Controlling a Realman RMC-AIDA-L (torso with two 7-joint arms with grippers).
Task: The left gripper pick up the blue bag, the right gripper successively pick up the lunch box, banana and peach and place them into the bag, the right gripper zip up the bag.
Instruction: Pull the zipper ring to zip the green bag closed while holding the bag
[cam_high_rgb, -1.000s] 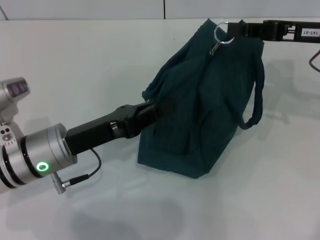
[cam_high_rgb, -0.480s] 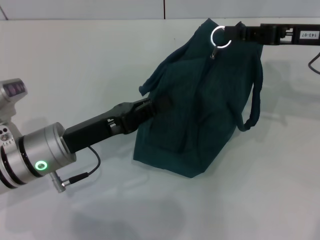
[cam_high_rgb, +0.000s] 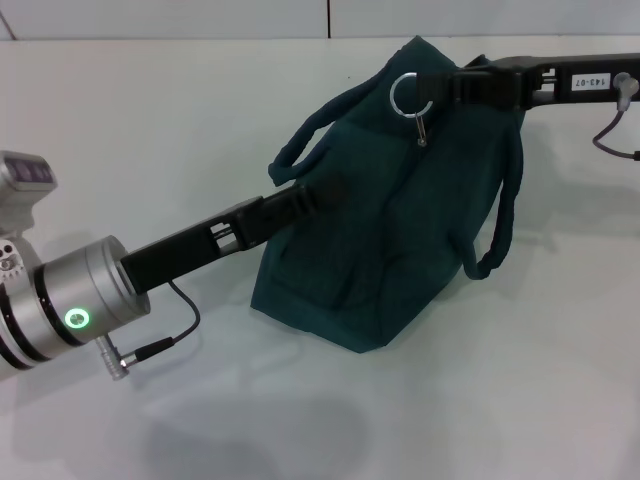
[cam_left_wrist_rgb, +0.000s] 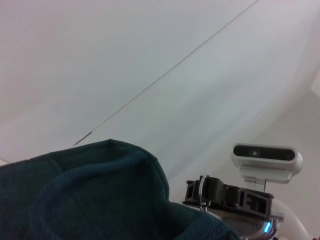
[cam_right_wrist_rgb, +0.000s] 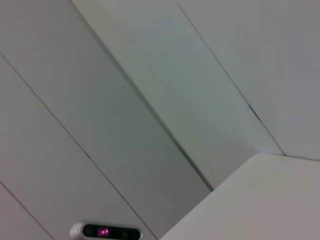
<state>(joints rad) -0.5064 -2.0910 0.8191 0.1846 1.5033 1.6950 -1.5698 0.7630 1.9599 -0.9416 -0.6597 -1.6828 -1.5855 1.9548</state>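
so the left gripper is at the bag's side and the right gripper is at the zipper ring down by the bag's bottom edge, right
Not quite. The head view shows the right gripper at the zipper ring near the blue bag's top, not its bottom edge. The left gripper is at the bag's side, as you said.

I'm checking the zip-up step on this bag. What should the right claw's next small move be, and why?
Probably keep drawing the ring pull leftward along the top of the blue bag. The right claw sits at the ring, and the left claw is opening at the bag's side.

bags: 1 blue bag (cam_high_rgb: 390, 240) | pincers: 2 | rings: 1 zipper ring (cam_high_rgb: 407, 96)
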